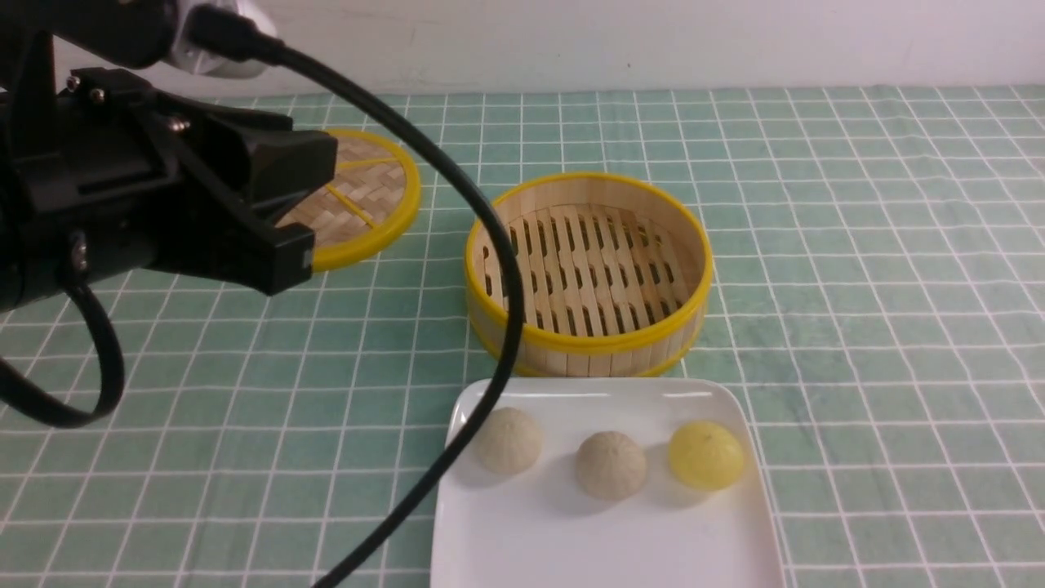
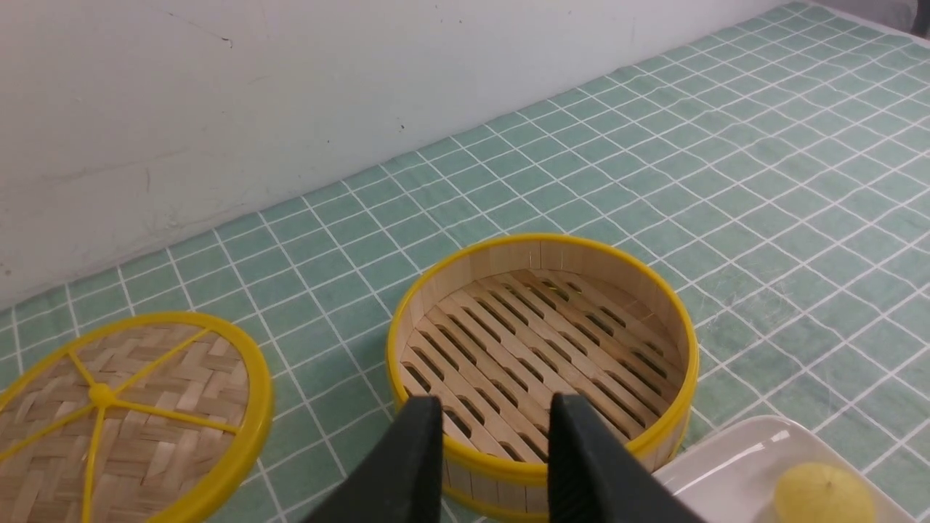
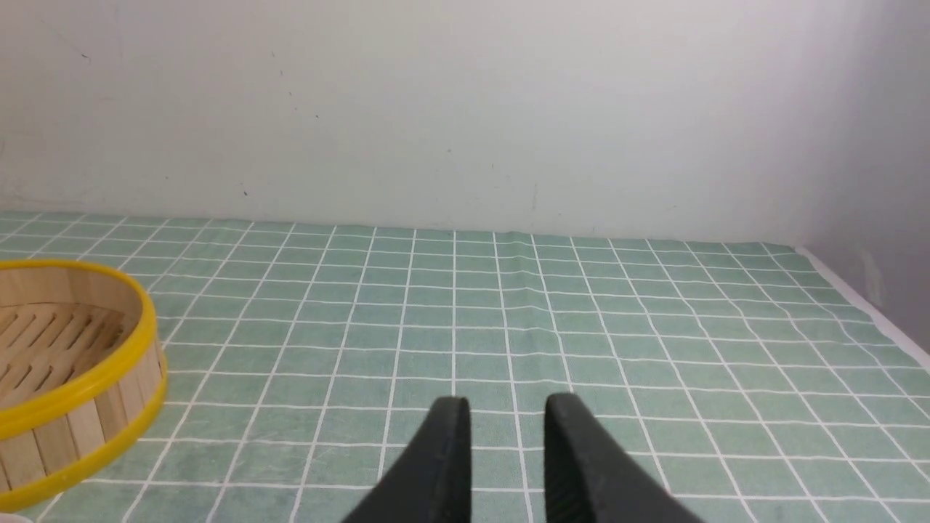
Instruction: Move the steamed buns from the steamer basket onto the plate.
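Three steamed buns lie in a row on the white plate [image 1: 604,547] at the front: two beige buns [image 1: 508,441] [image 1: 611,465] and one yellow bun [image 1: 706,455]. Just behind the plate stands the steamer basket [image 1: 571,355], with nothing on its slatted floor. My left gripper [image 1: 298,208] hangs open and empty at the left, above the table. In the left wrist view its gripper [image 2: 495,407] points at the basket [image 2: 538,241], with the plate's corner [image 2: 734,472] and the yellow bun [image 2: 825,497] beside it. My right gripper [image 3: 506,407] is open over bare cloth, to the right of the basket [image 3: 73,428].
The basket's flat woven lid [image 1: 367,196] lies at the back left, partly behind my left gripper. A black cable [image 1: 490,245] arcs across the front of the basket and the plate. A green checked cloth [image 1: 857,286] covers the table up to the white wall.
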